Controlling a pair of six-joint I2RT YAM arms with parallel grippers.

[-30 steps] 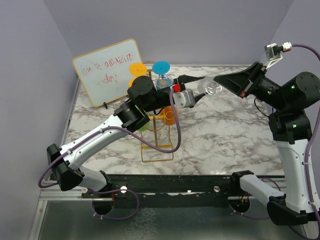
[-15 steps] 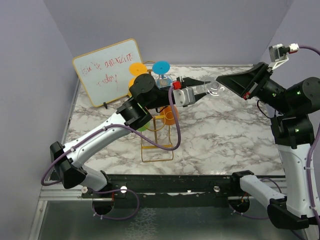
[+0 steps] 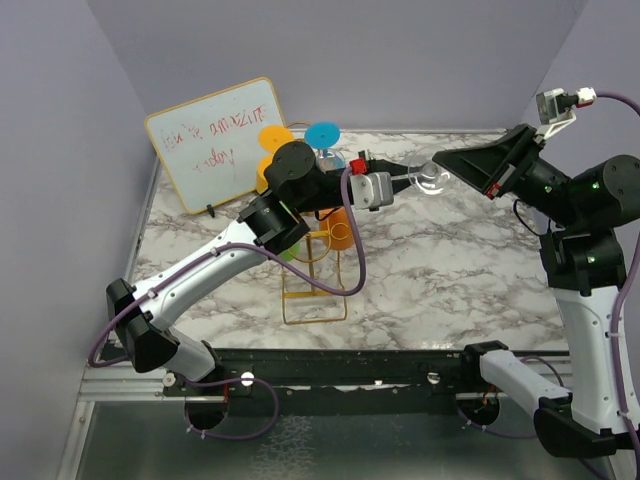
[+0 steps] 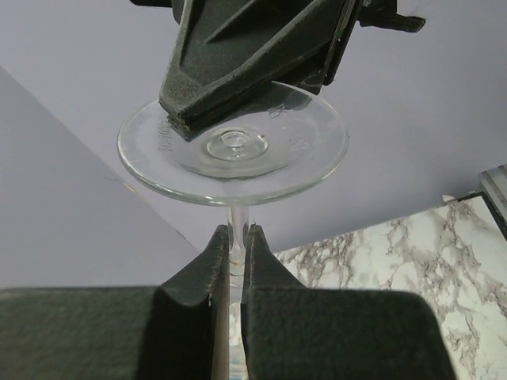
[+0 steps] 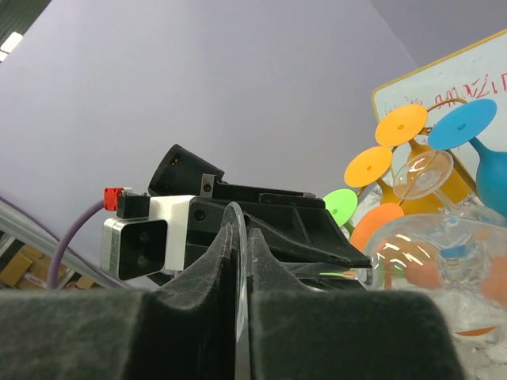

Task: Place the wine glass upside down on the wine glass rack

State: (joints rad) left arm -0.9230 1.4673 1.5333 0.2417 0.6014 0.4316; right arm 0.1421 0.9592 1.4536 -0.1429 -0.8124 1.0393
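A clear wine glass (image 3: pixel 431 179) hangs in the air between both grippers, above the table's back middle. My left gripper (image 3: pixel 411 178) is shut on its stem (image 4: pixel 235 237), just below the round foot (image 4: pixel 293 146). My right gripper (image 3: pixel 441 161) is shut edge-on on the foot's rim (image 5: pixel 240 237). The glass's bowl (image 5: pixel 444 253) shows at the right of the right wrist view. The gold wire wine glass rack (image 3: pixel 312 300) stands below the left arm, with several coloured glasses hanging on it (image 3: pixel 324 135).
A whiteboard (image 3: pixel 215 140) with red writing leans at the back left. Purple walls close in the marble table (image 3: pixel 450 270) on three sides. The left arm stretches over the rack. A black rail (image 3: pixel 350 365) runs along the near edge.
My left gripper was open around the stem and has shut on it. The left arm rose a little. The right gripper has kept its hold on the foot, shifting slightly right.
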